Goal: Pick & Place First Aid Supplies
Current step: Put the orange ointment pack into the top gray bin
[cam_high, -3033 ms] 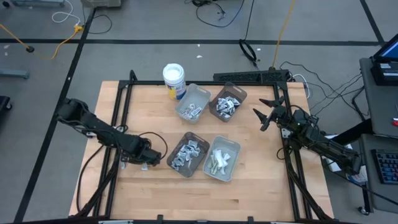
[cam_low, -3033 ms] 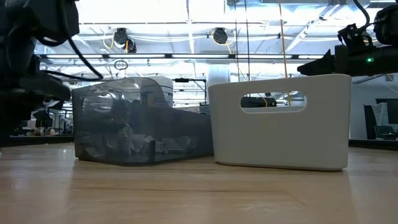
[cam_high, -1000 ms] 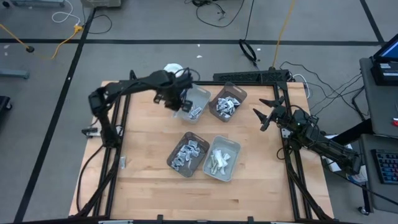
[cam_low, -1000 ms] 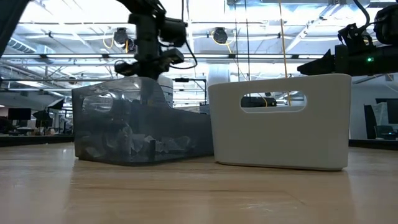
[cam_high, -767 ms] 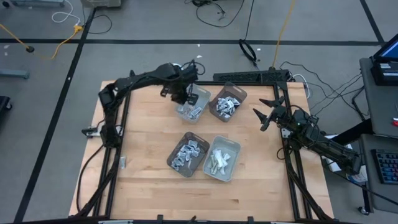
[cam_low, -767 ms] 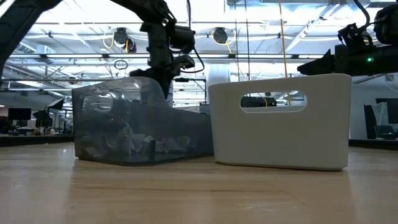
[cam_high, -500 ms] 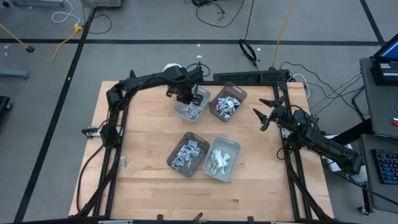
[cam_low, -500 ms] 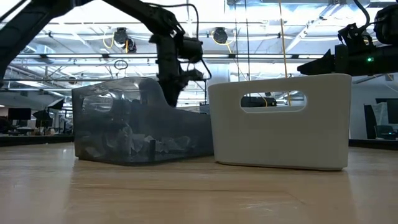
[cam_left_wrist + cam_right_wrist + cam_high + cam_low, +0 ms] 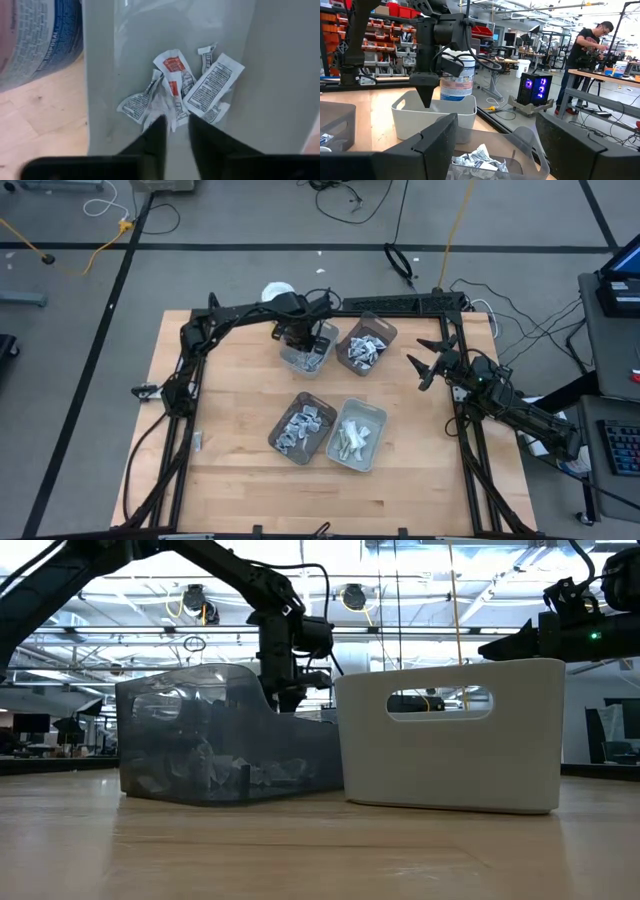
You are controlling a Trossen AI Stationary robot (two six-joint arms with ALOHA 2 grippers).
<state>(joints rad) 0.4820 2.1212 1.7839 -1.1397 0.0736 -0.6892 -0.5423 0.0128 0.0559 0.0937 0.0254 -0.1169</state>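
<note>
- Wooden table (image 9: 230, 480); workshop room beyond.
- Far-left grey tray (image 9: 310, 348): printed packets (image 9: 187, 87).
- Left gripper (image 9: 303, 338) above it, fingers slightly parted, empty.
- Right gripper (image 9: 428, 360) spread wide, idle right.

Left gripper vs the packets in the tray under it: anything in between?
Nothing. In the left wrist view the left gripper hangs above the packets on the grey tray floor, with only air between and nothing showing in its slightly parted jaws.
</note>
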